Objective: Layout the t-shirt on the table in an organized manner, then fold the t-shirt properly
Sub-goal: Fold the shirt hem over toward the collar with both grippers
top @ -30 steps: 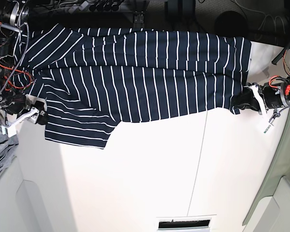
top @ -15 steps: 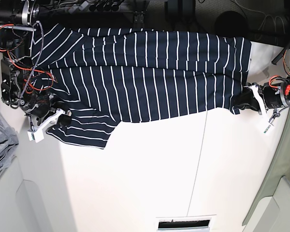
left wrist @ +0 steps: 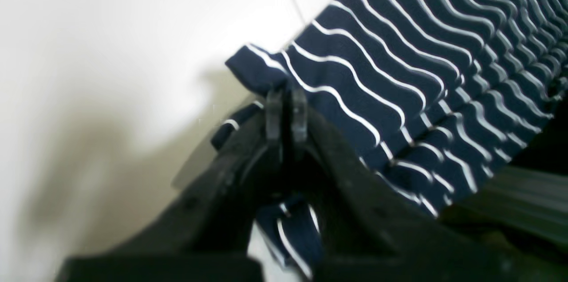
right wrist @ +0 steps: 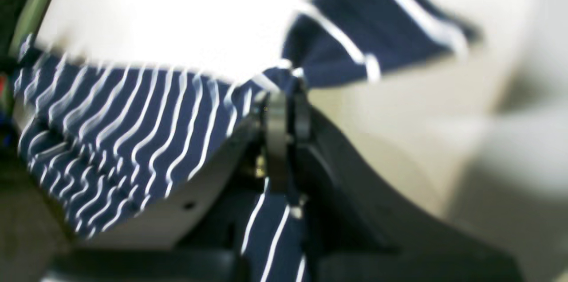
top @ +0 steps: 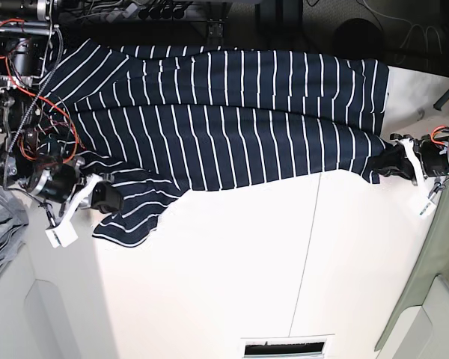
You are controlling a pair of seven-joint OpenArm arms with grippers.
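The dark navy t-shirt (top: pixel 232 112) with thin white stripes lies stretched along the far side of the white table (top: pixel 232 284). My left gripper (top: pixel 391 162), at the right of the base view, is shut on the shirt's right-hand lower corner. The left wrist view shows its fingertips (left wrist: pixel 286 109) pinching striped fabric (left wrist: pixel 399 51). My right gripper (top: pixel 105 197), at the left of the base view, is shut on the shirt's lower left edge. In the right wrist view the gripper (right wrist: pixel 284 95) clamps a fold of the shirt (right wrist: pixel 111 109), lifted a little off the table (right wrist: pixel 177 7).
A plain grey cloth (top: pixel 0 232) lies at the left edge, off the main tabletop. A thin dark seam (top: pixel 307 247) crosses the table. A slotted vent (top: pixel 288 346) sits at the near edge. Cables and stands line the far side, and a grey-green panel (top: pixel 434 284) stands at the right.
My right gripper has shut on the shirt's left edge and drawn it towards the near side. My left gripper has stayed almost in place, still shut on the shirt's corner.
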